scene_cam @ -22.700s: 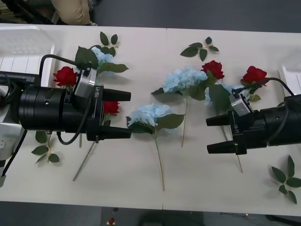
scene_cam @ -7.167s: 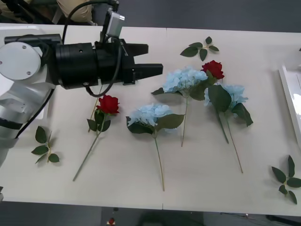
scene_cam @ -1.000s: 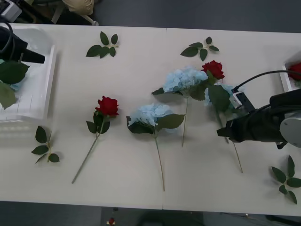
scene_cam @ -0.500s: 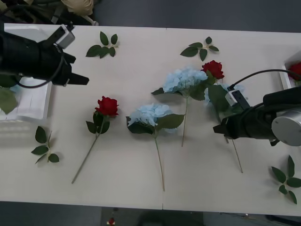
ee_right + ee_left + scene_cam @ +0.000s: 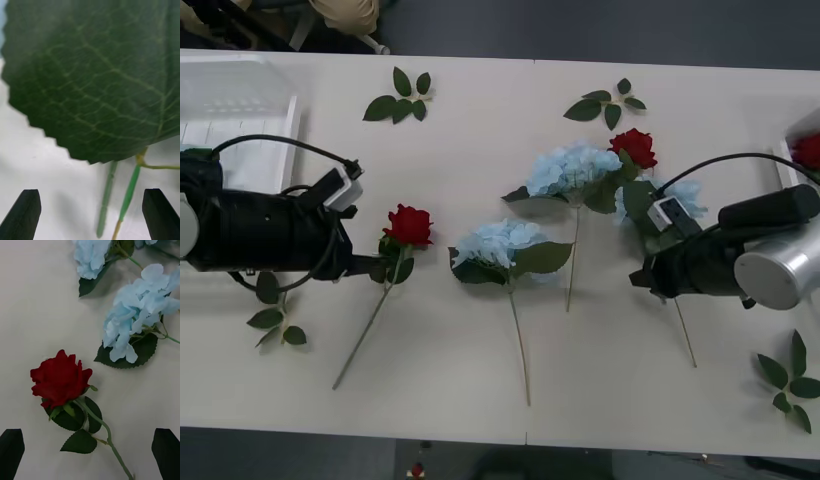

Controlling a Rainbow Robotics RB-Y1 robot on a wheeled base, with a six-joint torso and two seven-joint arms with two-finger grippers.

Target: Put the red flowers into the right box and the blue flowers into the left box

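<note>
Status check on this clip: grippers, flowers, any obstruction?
Left gripper open beside red rose. Right gripper open over pale blue flower stems, broad green leaf just ahead. Nothing held.

Front view overlooks table (image 5: 480,400); wrist views hover close above it.

The left gripper (image 5: 380,268) has swung from the left box (image 5: 240,110) down beside the red rose (image 5: 408,225).

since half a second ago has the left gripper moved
Yes. The left gripper has come down the front view, from beside the left box toward the near table edge, and now sits open by the red rose.
</note>
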